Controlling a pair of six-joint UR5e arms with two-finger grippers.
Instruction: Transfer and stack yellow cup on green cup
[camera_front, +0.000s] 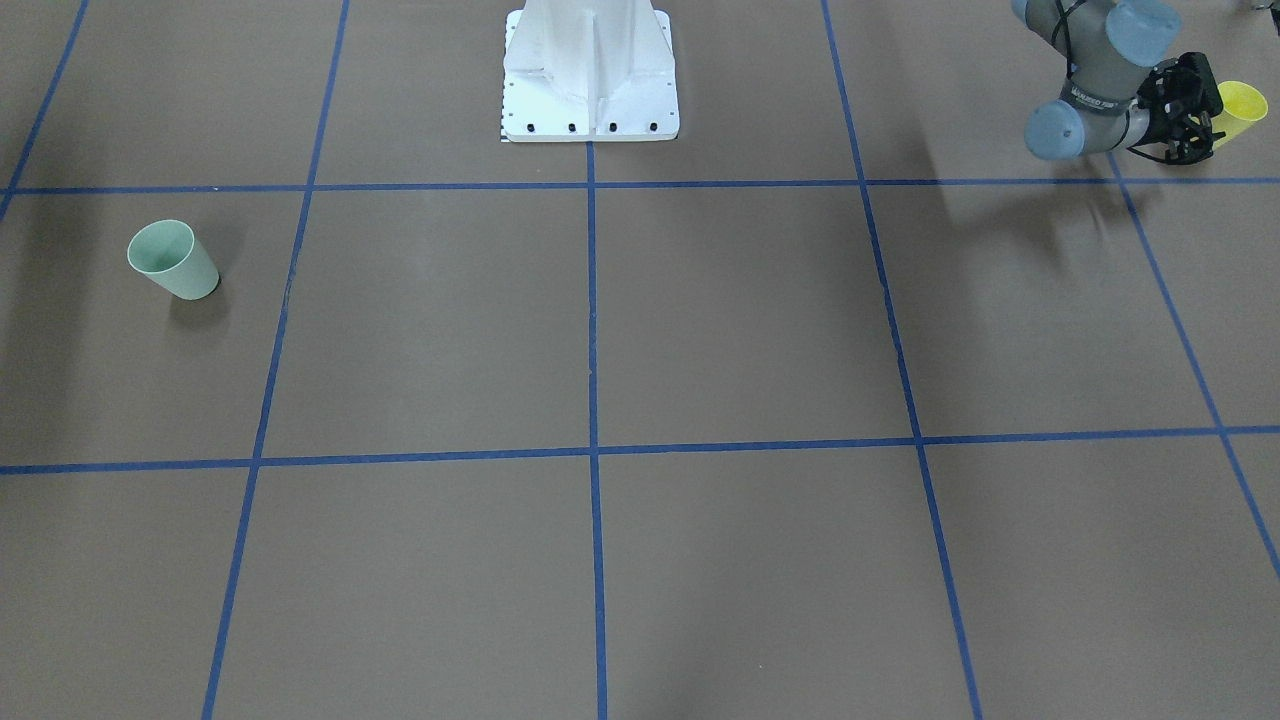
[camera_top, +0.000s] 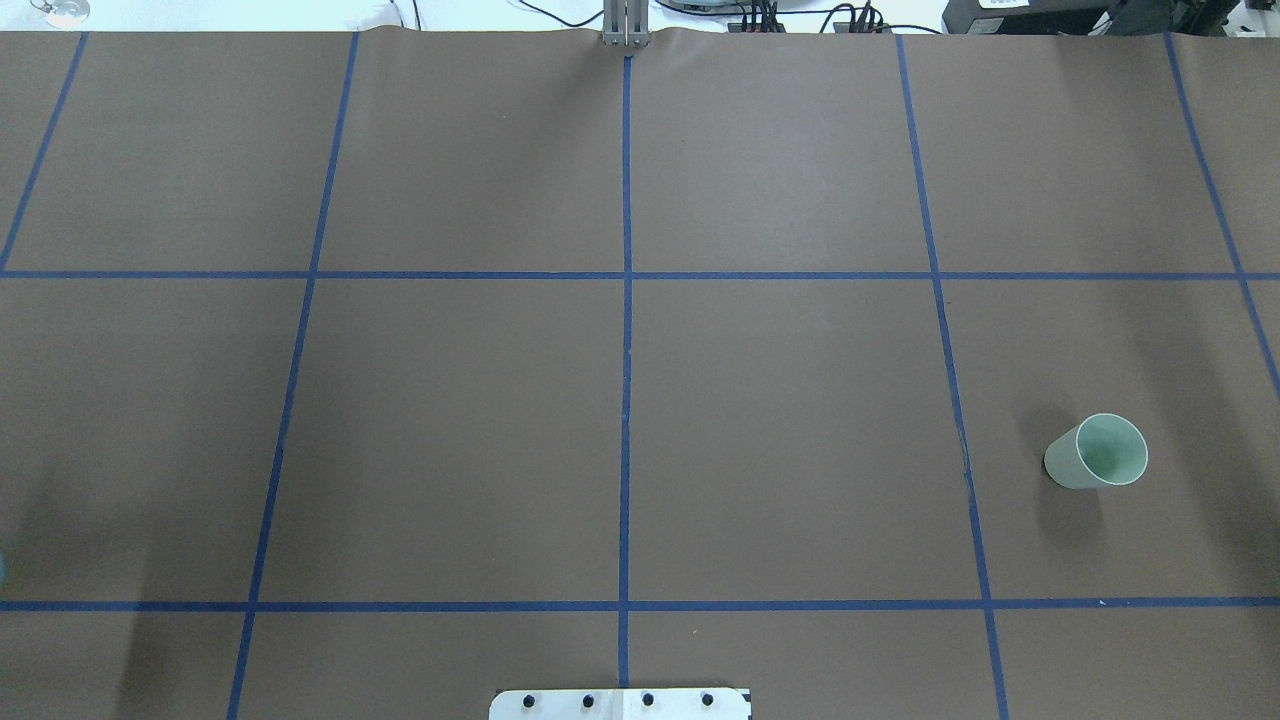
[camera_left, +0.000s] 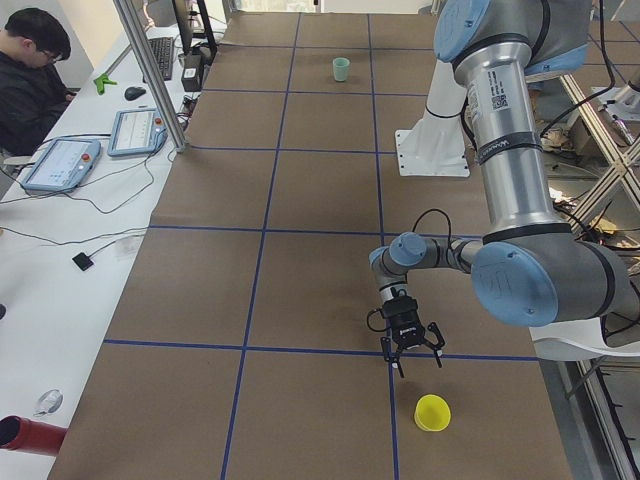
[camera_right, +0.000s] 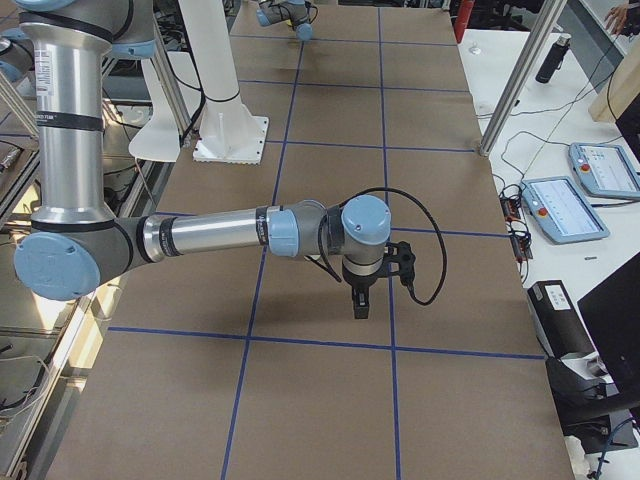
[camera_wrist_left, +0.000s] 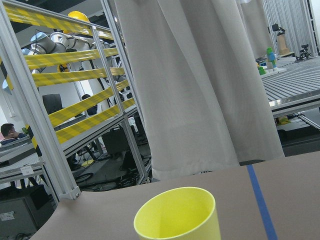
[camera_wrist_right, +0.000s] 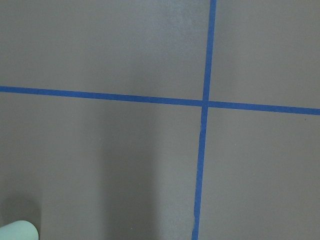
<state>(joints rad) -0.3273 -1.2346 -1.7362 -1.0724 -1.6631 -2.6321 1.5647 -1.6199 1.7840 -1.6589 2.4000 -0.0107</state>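
Observation:
The yellow cup stands upright near the table's end on my left; it also shows in the exterior left view and fills the bottom of the left wrist view. My left gripper is low, open and empty, just short of the cup, with a gap between them in the exterior left view. The green cup stands upright far off on my right side; its rim shows in the right wrist view. My right gripper points down over the table; I cannot tell whether it is open or shut.
The white robot base stands at the table's near-robot edge. Blue tape lines grid the brown table. An operator sits at a side desk with tablets. The yellow cup is near the table's end edge.

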